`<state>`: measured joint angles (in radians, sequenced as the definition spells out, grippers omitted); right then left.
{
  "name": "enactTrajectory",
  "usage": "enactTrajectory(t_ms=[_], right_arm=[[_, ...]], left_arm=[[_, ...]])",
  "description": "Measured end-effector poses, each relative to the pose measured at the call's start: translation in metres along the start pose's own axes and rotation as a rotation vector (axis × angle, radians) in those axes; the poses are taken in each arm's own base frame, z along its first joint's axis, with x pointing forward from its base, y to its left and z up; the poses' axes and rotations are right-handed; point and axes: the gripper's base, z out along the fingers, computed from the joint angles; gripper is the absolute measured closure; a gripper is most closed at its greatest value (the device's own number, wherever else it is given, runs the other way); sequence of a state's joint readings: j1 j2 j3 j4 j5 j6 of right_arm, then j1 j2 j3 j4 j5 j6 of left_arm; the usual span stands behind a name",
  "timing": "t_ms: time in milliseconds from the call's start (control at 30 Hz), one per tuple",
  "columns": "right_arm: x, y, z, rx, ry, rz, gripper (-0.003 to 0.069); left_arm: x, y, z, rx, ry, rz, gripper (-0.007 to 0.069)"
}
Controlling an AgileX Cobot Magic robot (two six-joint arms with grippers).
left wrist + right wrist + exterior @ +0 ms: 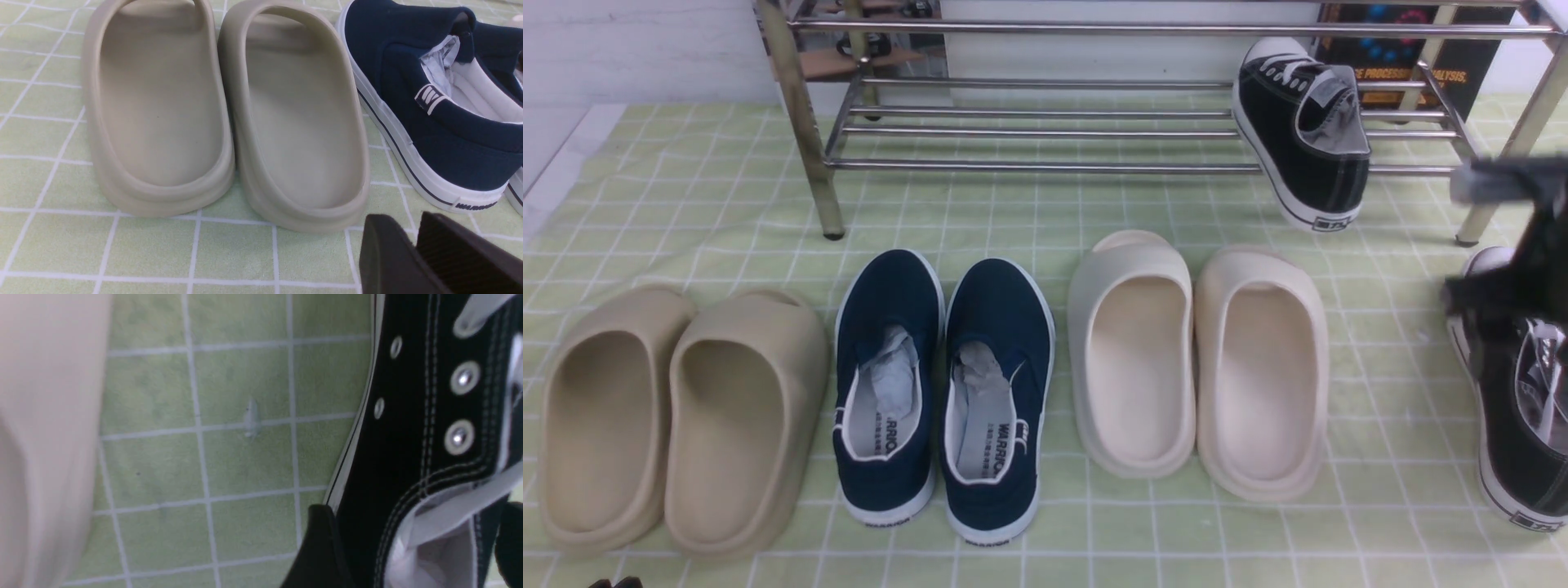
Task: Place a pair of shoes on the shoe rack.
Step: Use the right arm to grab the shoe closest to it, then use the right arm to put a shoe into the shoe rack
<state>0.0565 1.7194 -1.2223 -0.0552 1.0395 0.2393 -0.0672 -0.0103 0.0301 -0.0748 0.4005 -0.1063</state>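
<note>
The chrome shoe rack (1045,167) stands at the back. One black sneaker (1307,139) lies tilted on its lower tubes at the right, with its heel hanging over the front tube. The second black sneaker (1515,425) stands on the cloth at the far right and also shows in the right wrist view (408,416). My right gripper (1515,278) is blurred above its front part. In the right wrist view this gripper (416,514) is open, with one finger on each side of the sneaker at its tongue. My left gripper (402,220) is partly open and empty, low behind the beige slides.
On the green checked cloth (1094,531) stand a row of beige slides (678,416), navy slip-on shoes (943,392) and cream slides (1196,359). The cream slide is next to the floor sneaker (41,437). A dark box stands behind the rack at the right (1462,73).
</note>
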Motion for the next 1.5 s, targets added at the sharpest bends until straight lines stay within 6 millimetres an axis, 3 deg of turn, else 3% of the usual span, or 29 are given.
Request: enactTrajectory(t_ms=[133,333,433,567,667,700,733,767,800,867,1000,1067,1333,1500], right_arm=[[0.004,-0.003,0.023,0.001,-0.003,0.011,0.0148],[0.002,-0.003,0.054,0.038,0.052,-0.006,0.0316],[0.001,-0.002,0.054,0.039,0.048,-0.014,0.047],[0.004,-0.005,0.042,0.057,0.047,-0.058,0.0587],[0.006,-0.008,0.028,0.082,0.053,-0.103,0.0587],[0.003,-0.005,0.011,0.074,0.028,-0.132,0.0587],[0.004,-0.004,0.011,0.073,0.032,-0.136,0.0587],[-0.002,0.0,-0.009,0.056,-0.016,-0.162,0.0587],[-0.003,0.001,-0.011,0.053,-0.022,-0.162,0.0587],[-0.017,0.007,-0.033,0.016,-0.104,-0.19,0.0587],[-0.043,0.014,-0.046,-0.006,-0.177,-0.19,0.0587],[-0.053,0.016,-0.046,-0.008,-0.191,-0.19,0.0587],[-0.128,0.035,-0.033,-0.021,-0.29,-0.182,0.0587],[-0.161,0.043,-0.03,-0.03,-0.352,-0.174,0.0587]], left_arm=[[0.0,0.0,0.0,0.0,0.0,0.0,0.0491],[0.0,0.0,0.0,0.0,0.0,0.0,0.0491],[0.0,0.0,0.0,0.0,0.0,0.0,0.0487],[0.0,0.0,0.0,0.0,0.0,0.0,0.048],[0.0,0.0,0.0,0.0,0.0,0.0,0.048],[0.0,0.0,0.0,0.0,0.0,0.0,0.0478],[0.0,0.0,0.0,0.0,0.0,0.0,0.0478],[0.0,0.0,0.0,0.0,0.0,0.0,0.0478],[0.0,0.0,0.0,0.0,0.0,0.0,0.0478],[0.0,0.0,0.0,0.0,0.0,0.0,0.0477],[0.0,0.0,0.0,0.0,0.0,0.0,0.0473],[0.0,0.0,0.0,0.0,0.0,0.0,0.0473],[0.0,0.0,0.0,0.0,0.0,0.0,0.047],[0.0,0.0,0.0,0.0,0.0,0.0,0.047]])
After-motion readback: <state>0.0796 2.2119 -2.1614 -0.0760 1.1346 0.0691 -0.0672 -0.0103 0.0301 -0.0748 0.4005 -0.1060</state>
